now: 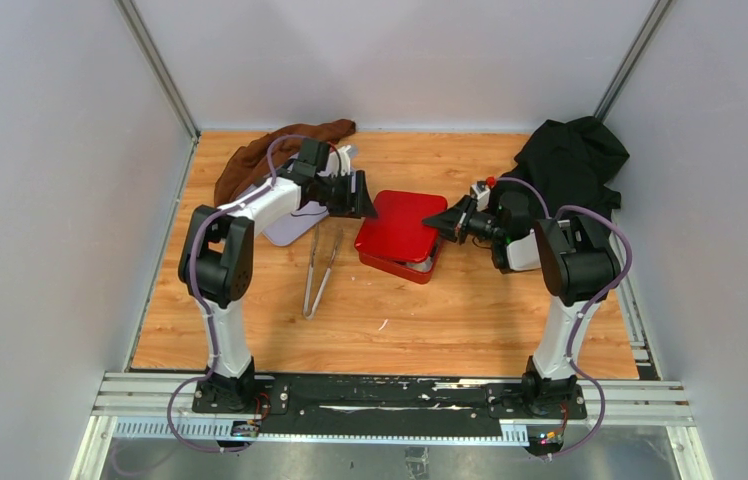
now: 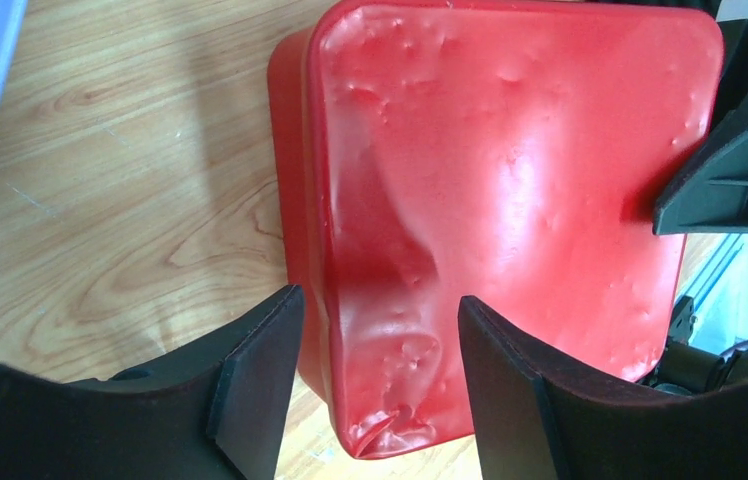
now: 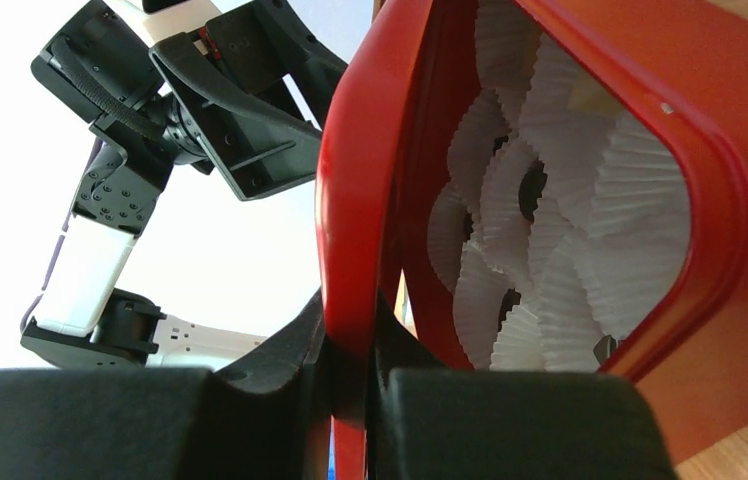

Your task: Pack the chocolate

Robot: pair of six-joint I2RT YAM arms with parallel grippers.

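Right claw [image 3: 348, 350]: pinched shut on red lid [image 2: 510, 180] edge.
Left claw [image 2: 380, 330]: stood open astride lid.
My call: lid needed lowering level, corners aligned.

My two arms look the same to me. The left arm [image 1: 218, 262] and the right arm [image 1: 572, 262] each have fat black joints with smooth white tubes in between. A thin purple cable [image 1: 627, 258] loops along each one. Each arm grows from a black base [image 1: 225, 392], bolted to a long black plate [image 1: 380, 395]. The jaws are black wedges with flat, dull pads [image 2: 250, 390]. I can see tiny screws on the left wrist [image 3: 115, 190].
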